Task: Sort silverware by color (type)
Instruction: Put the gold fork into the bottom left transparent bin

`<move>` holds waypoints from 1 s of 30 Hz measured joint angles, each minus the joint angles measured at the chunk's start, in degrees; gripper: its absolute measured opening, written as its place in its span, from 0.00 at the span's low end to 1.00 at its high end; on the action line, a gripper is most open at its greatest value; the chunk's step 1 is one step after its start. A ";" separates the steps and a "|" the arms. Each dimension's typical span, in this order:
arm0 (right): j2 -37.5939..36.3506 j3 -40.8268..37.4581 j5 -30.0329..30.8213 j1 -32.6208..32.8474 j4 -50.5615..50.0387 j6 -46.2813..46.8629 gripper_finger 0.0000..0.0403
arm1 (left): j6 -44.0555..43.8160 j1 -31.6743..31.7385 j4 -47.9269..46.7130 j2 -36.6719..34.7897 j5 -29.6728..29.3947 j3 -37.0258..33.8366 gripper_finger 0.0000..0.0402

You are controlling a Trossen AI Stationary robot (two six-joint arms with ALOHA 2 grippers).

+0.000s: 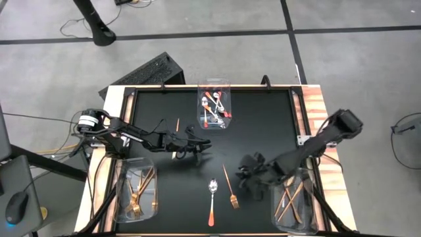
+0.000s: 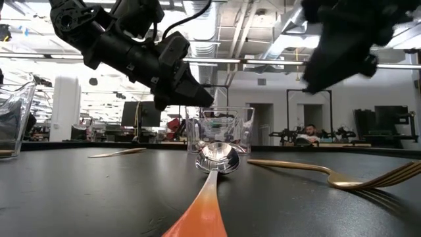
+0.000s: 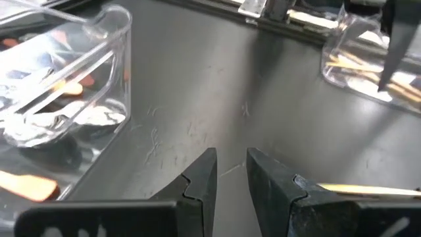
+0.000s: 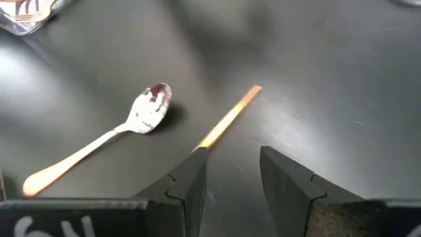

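so, starting at the left of the black table [image 1: 263, 125]: the clear plastic bin of gold forks [image 1: 136, 189] sits at the near left corner. the left gripper [image 1: 200, 146] hangs over the mat left of centre, its fingers a little apart with nothing between them. a thin copper-gold stick [image 1: 177, 125] lies on the mat just beyond that arm, and one more slim gold piece shows beside the gripper's own finger in the left wrist view. the risk here is plain: if this gripper drops without lining up, the stick may skid on the slick mat or get knocked under the arm.

further along, the clear bin of silver-bowled spoons with orange-red handles [image 1: 214, 105] stands at the far middle edge. near the front centre lie a loose silver-bowled spoon with an orange-red handle [image 1: 212, 201] and a gold fork [image 1: 233, 197], close together. the right gripper [image 4: 231, 171] hovers close by the fork, its fingers apart and empty. a grab at the very tip could pivot the fork, flick it into the spoon, or pinch the spoon along with it, so the wrong type might end up in the clear bin of copper-gold knives [image 1: 295, 205] at the near right corner.
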 joint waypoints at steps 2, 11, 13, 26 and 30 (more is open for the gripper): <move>3.53 0.07 -0.93 -0.59 3.83 -1.03 0.40 | -0.22 0.00 -1.05 0.02 -0.11 0.00 0.18; 15.09 6.70 -2.69 0.31 3.77 -1.22 0.40 | -0.46 0.00 -2.84 0.02 -0.37 0.00 0.18; 17.21 8.06 -3.84 0.49 3.88 -2.46 0.40 | -0.47 0.00 -2.94 0.02 -0.88 0.00 0.18; 23.36 11.58 -10.43 -0.39 -0.64 -2.65 0.37 | -1.62 0.00 -5.01 0.04 -2.24 -0.02 0.18; 23.22 11.63 -10.67 -1.02 -2.90 -2.62 0.24 | -1.66 0.00 -4.90 0.04 -2.22 -0.02 0.18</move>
